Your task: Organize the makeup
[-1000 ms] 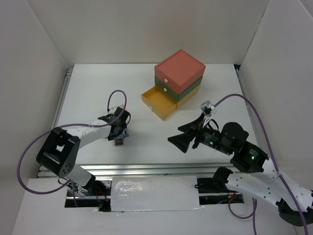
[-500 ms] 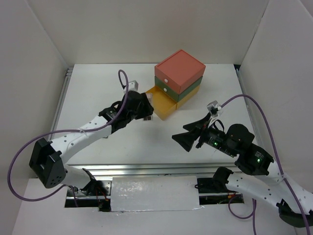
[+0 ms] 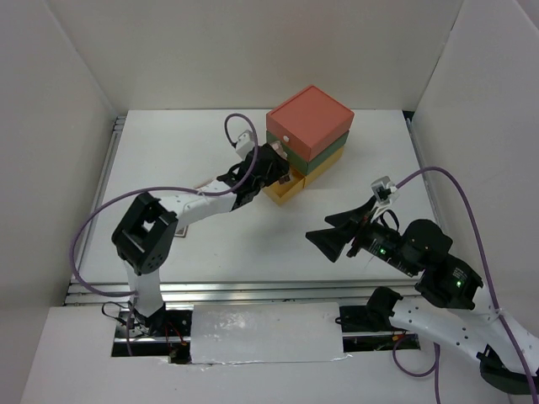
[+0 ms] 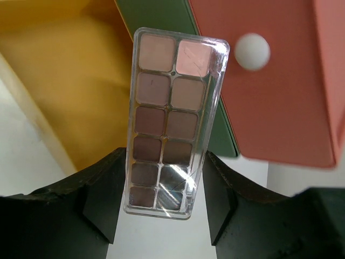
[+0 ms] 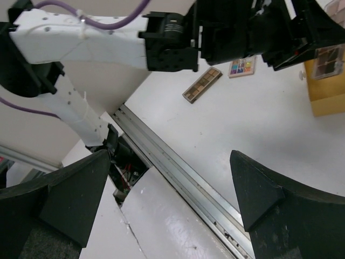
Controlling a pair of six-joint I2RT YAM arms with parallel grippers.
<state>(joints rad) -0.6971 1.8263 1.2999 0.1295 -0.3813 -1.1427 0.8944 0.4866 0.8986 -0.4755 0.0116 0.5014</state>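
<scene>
**Current state.** The left jaws grip a narrow brown eyeshadow palette [image 4: 171, 108] by its long edges, close to its near end. They hold it at the open yellow drawer [image 4: 59, 81], the lowest tier of the stacked drawer box [image 3: 309, 118]. The right jaws stand wide open and empty over the right side of the worktop [image 3: 168, 160], well apart from the box.

**Step in hand (my judgement): set the palette into the yellow drawer.**

1. In the left wrist view the palette's far end overlaps the green drawer front [image 4: 156, 21], so I move it toward the yellow cavity before lowering.
2. I keep the long axis parallel to the drawer walls (I cannot tell the height above the drawer floor from these views).
3. I lower slowly and release only when the case is low inside the walls.
4. I withdraw straight up, clear of the round white knob [image 4: 252, 51] on the orange drawer.

**Materials.**
- The palette is a clear, glossy, hard case with rounded corners, probably slippery. It holds two columns of matte pans, shading from pale pink to dark brown.
- The drawer box looks matte, smooth and flat-faced.
- A second brown palette [image 5: 202, 85] and a small square multicolour palette [image 5: 242, 66] lie flat on the worktop, near each other.
</scene>
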